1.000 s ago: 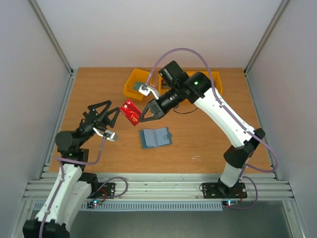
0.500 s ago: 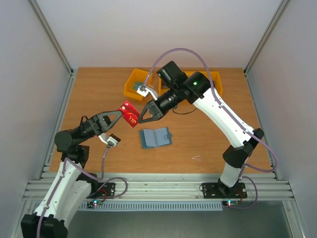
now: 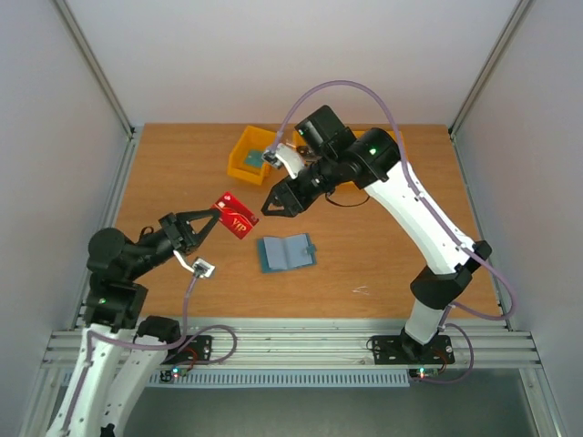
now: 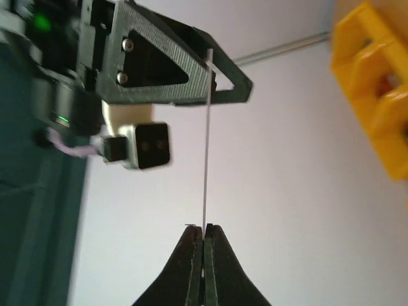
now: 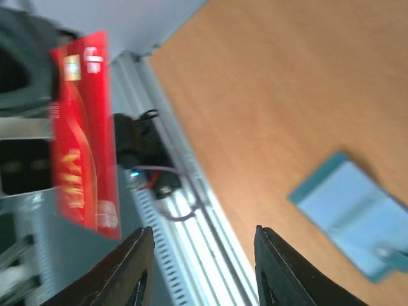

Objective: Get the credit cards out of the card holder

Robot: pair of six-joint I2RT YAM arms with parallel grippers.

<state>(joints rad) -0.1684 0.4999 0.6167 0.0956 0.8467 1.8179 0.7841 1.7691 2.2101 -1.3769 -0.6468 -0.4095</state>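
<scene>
Once handed over, the red credit card [image 3: 235,215], left of centre, sits clamped in the left gripper [image 3: 217,219]; the right gripper [image 3: 265,209] has let go, jaws parted, free for the card holder [image 3: 285,252] at mid-frame

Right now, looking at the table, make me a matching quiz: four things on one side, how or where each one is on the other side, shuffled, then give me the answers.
Things
1. red card
2. card holder
3. left gripper
4. right gripper

States
A. lies open on the table
B. open, nothing between its fingers
C. up in the air, off the table
D. shut on the red card's edge

Pairs: 1-C, 2-A, 3-D, 4-B
</scene>
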